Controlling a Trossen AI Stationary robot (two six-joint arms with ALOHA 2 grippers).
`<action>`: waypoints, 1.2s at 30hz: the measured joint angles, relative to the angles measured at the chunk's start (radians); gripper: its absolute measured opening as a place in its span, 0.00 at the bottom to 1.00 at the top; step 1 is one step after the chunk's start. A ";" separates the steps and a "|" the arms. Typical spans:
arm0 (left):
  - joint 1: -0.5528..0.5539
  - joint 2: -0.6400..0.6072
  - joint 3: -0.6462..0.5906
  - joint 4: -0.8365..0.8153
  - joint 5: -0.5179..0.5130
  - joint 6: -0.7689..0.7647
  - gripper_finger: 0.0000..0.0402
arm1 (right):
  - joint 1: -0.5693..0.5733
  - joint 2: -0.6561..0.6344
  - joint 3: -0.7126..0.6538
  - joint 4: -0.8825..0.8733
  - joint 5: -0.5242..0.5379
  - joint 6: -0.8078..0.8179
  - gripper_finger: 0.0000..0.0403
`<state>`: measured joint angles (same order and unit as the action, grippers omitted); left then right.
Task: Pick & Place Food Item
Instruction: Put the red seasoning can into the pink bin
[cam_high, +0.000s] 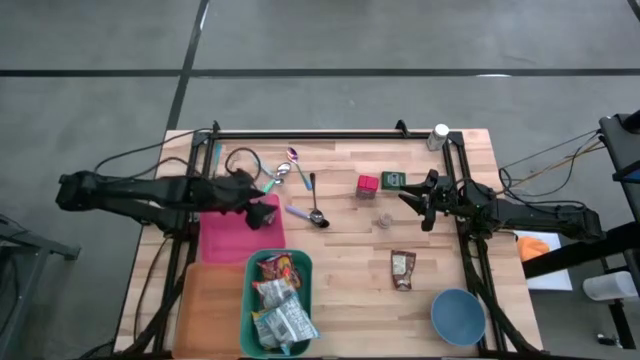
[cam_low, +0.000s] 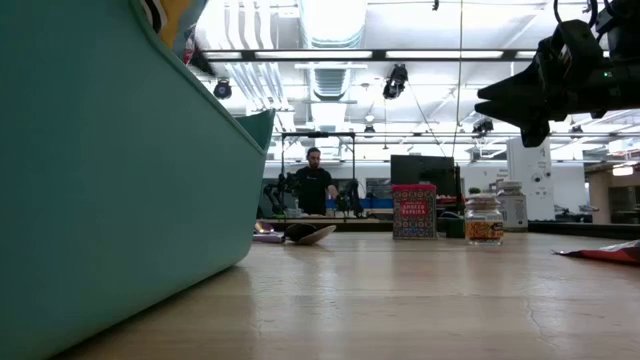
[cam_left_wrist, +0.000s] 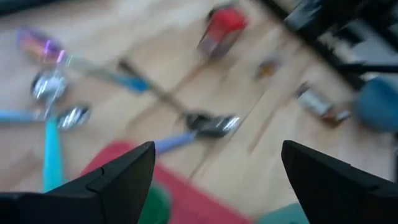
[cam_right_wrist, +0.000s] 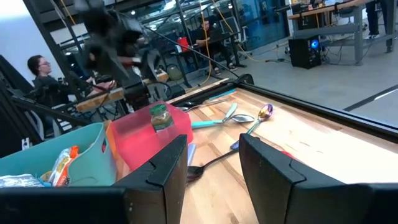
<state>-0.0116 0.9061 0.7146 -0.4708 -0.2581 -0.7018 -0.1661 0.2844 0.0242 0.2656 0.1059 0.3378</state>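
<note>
Crinkly brown snack packet (cam_high: 402, 269) near the blue bowl (cam_high: 252, 300): light, slippery, pinch an edge; left gripper (cam_left_wrist: 214, 174) open, right gripper (cam_right_wrist: 213, 163) parted, empty

Flat brown snack packet (cam_high: 402, 269) lies on the table near the blue bowl (cam_high: 252, 300).

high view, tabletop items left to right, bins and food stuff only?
orange tray → teal bin → red box → small jar → brown snack packet → blue bowl
</note>
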 joint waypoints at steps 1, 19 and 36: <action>0.000 -0.006 0.021 0.013 0.000 0.028 0.88 | 0.000 0.000 0.000 0.000 0.000 0.000 0.35; 0.001 0.085 0.082 0.368 -0.037 0.374 0.88 | 0.000 0.000 0.000 0.000 0.000 0.000 0.35; 0.175 0.652 0.567 0.069 -0.017 0.498 0.88 | 0.000 0.000 0.000 0.000 0.000 0.000 0.35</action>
<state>0.1635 1.5586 1.2816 -0.4016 -0.2746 -0.2036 -0.1658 0.2844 0.0242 0.2653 0.1059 0.3376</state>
